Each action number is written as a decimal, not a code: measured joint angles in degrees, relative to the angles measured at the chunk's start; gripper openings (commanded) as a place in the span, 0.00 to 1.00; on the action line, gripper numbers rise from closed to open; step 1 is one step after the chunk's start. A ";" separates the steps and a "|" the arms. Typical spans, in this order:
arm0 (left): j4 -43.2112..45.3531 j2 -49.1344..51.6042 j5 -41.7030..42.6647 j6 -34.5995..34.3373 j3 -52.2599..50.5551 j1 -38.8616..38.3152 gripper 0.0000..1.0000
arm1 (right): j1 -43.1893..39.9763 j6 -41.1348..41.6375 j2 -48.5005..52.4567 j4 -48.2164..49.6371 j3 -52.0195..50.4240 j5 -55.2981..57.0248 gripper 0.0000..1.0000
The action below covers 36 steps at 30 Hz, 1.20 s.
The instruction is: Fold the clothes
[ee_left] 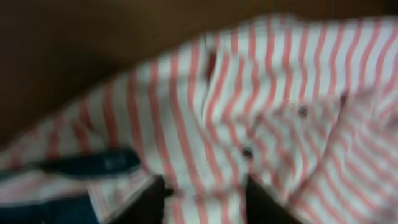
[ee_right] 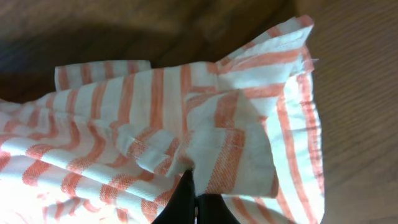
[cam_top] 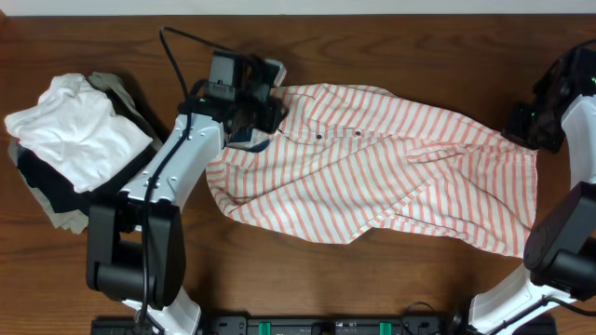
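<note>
Shirt [cam_top: 391, 167] flat, L hand [cam_top: 264, 110] over collar [cam_top: 250, 140], R hand [ee_right: 191, 180] pinching far edge

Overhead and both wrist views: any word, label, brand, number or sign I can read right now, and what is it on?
None readable. The striped shirt shows only stripes and buttons. Its dark blue inner collar is too blurred in the left wrist view to tell whether it carries a label. The stacked garments show no print.
</note>
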 measured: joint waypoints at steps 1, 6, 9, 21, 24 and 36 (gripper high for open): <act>2.49 0.00 0.02 -0.15 -0.04 0.00 0.69 | 0.00 0.02 0.00 -0.66 0.00 -0.72 0.01; 11.74 0.00 0.00 -2.69 -0.04 -0.22 0.85 | 0.02 0.00 0.00 -3.87 0.00 -4.87 0.01; 14.32 0.00 -0.07 -2.95 -0.04 -1.01 0.88 | 0.35 -0.22 0.00 -4.59 0.00 -6.45 0.01; -1.86 17.16 1.01 -1.18 19.74 -5.05 0.92 | 6.45 -3.13 0.00 -6.84 0.00 -8.41 0.01; -10.08 24.57 1.38 -1.20 32.63 -5.05 0.92 | 7.30 -3.61 0.00 -6.84 0.00 -8.61 0.01; -16.13 39.47 2.08 1.92 49.22 -5.49 0.92 | 7.23 -3.87 0.00 -6.08 0.00 -8.59 0.01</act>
